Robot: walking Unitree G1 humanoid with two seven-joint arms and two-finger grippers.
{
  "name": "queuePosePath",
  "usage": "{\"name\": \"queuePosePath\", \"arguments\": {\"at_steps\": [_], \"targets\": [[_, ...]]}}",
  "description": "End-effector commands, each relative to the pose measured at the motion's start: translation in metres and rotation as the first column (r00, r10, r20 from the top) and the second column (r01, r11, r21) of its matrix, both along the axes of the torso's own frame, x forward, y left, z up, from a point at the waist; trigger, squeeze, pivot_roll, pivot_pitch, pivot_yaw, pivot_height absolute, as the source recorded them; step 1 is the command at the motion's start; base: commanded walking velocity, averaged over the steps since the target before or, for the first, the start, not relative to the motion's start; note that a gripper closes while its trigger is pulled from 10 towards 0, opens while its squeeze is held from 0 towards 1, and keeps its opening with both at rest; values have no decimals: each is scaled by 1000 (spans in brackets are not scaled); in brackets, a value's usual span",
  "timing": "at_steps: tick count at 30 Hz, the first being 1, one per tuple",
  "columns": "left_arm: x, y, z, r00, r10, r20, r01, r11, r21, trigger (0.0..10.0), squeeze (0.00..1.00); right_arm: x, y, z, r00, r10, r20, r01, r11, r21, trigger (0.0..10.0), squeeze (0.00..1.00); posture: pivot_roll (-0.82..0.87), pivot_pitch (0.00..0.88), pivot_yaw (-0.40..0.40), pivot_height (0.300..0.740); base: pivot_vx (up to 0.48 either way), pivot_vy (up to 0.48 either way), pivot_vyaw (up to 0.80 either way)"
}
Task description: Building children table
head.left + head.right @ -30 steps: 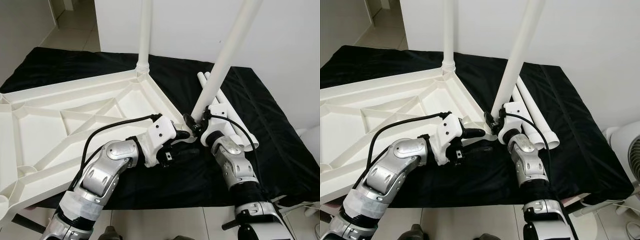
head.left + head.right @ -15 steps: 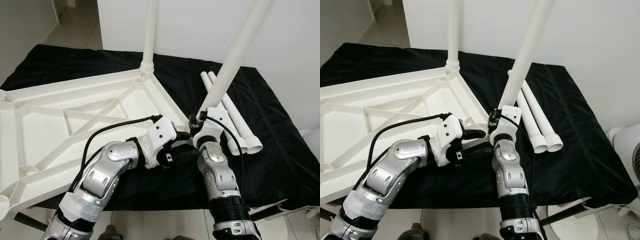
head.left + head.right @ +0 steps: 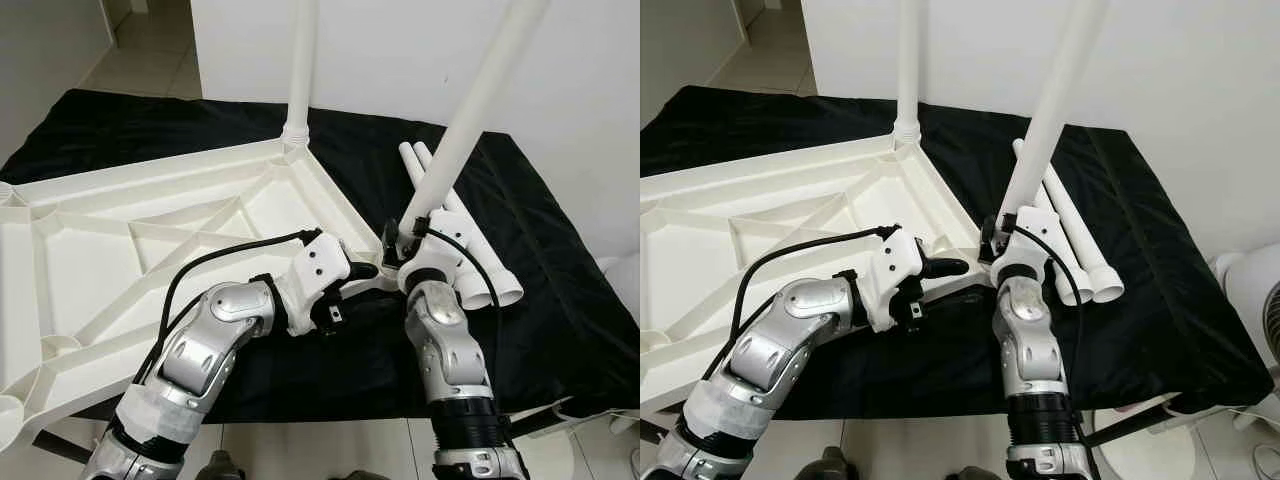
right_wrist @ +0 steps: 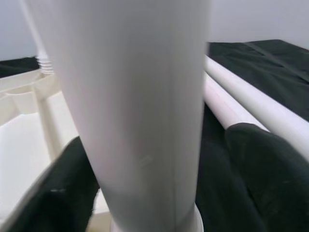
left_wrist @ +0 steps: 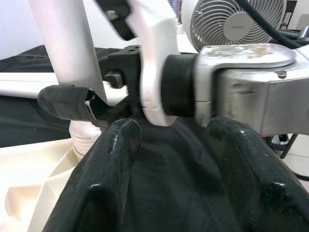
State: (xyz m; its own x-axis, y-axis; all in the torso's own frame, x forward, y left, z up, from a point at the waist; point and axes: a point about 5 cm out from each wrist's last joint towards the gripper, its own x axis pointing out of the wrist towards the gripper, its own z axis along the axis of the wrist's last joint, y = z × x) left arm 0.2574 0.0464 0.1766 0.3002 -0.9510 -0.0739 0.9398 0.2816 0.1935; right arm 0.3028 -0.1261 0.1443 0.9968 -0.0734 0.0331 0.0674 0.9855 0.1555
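The white table top (image 3: 150, 215) lies upside down on a black cloth. One white leg (image 3: 301, 60) stands upright in its far corner socket. My right gripper (image 3: 400, 238) is open around a second white leg (image 3: 470, 110), which leans to the right with its lower end at the top's near right corner (image 3: 372, 268). In the right wrist view this leg (image 4: 140, 96) sits between both black fingers (image 4: 260, 169). My left gripper (image 3: 362, 272) is open at that same corner, its fingers (image 5: 116, 159) apart with nothing but the black cloth between them, close to the right wrist.
Two spare white legs (image 3: 1085, 255) lie side by side on the black cloth (image 3: 560, 260) to the right of my right arm. A white fan (image 3: 1262, 290) stands on the floor at the right. A white wall rises behind the cloth-covered surface.
My right arm has turned and moved only a little, with the leg's lower end still at the table top's corner beside the left gripper. The left arm has hardly moved.
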Motion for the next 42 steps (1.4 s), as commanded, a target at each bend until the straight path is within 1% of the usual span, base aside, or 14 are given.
{"name": "queuePosePath", "arguments": {"at_steps": [1, 5, 7, 8, 15, 19, 23, 33, 34, 37, 38, 40, 41, 42], "targets": [[1, 0, 0, 999, 32, 15, -32, 999, 3, 10000, 0, -9, 7, -12, 999, 41, -28, -39, 998, 44, 10000, 1000, 67, 0, -100, 740, 0, 0, 0], [1, 0, 0, 999, 32, 15, -32, 999, 3, 10000, 0, -9, 3, -13, 998, 53, -27, -52, 998, 34, 10000, 1000, 67, 0, -99, 740, 0, 0, 0], [1, 0, 0, 999, 30, 16, -30, 1000, 3, 10000, 0, -11, -2, -14, 994, 104, -13, -104, 995, 4, 10000, 941, 66, 0, -97, 740, 0, 0, 0], [1, 0, 1, 999, 29, 16, -29, 1000, 3, 10000, 0, -13, -6, -15, 988, 153, -1, -153, 988, -26, 10000, 0, 64, 0, -95, 740, 0, 0, 0], [3, 0, 2, 999, 29, 17, -29, 1000, 4, 10000, 0, -13, -22, -17, 949, 313, 23, -309, 945, -104, 10000, 0, 57, 0, -82, 740, 0, 0, 0], [3, -2, 3, 1000, 24, 19, -24, 1000, 1, 10000, 0, -3, -35, -17, 898, 441, -12, -434, 879, -199, 10000, 0, 56, 0, -78, 740, 0, 0, 0], [3, -2, 3, 1000, 23, 21, -23, 1000, 2, 10000, 0, 0, -38, -17, 895, 445, -14, -437, 873, -215, 10000, 0, 56, 0, -78, 740, 0, 0, 0], [4, -1, 5, 999, 25, 25, -25, 1000, -1, 10000, 0, 24, -36, -15, 780, 619, -90, -613, 727, -310, 10000, 0, 70, 0, -79, 740, 0, 0, 0], [3, -2, 5, 999, 26, 26, -26, 1000, -2, 10000, 0, 27, -35, -16, 769, 631, -103, -627, 713, -313, 4980, 0, 73, 0, -81, 740, 0, 0, 0], [3, -2, 5, 999, 27, 26, -27, 1000, -3, 10000, 0, 28, -35, -17, 761, 640, -110, -638, 704, -313, 4980, 0, 73, 0, -81, 740, 0, 0, 0], [4, -2, 5, 999, 30, 26, -30, 1000, -5, 10000, 0, 30, -35, -19, 748, 652, -126, -654, 691, -309, 667, 0, 75, 0, -86, 740, 0, 0, 0], [4, -2, 5, 999, 31, 26, -31, 1000, -6, 10000, 0, 30, -35, -20, 744, 656, -129, -659, 687, -307, 667, 0, 75, 0, -86, 740, 0, 0, 0], [3, -2, 5, 999, 33, 25, -32, 999, -7, 10000, 0, 29, -35, -22, 737, 662, -138, -669, 684, -292, 0, 0, 75, 0, -90, 740, 0, 0, 0], [3, -2, 5, 999, 34, 25, -33, 999, -7, 10000, 0, 29, -35, -23, 732, 666, -144, -676, 681, -281, 0, 0, 75, 0, -90, 740, 0, 0, 0]]}}
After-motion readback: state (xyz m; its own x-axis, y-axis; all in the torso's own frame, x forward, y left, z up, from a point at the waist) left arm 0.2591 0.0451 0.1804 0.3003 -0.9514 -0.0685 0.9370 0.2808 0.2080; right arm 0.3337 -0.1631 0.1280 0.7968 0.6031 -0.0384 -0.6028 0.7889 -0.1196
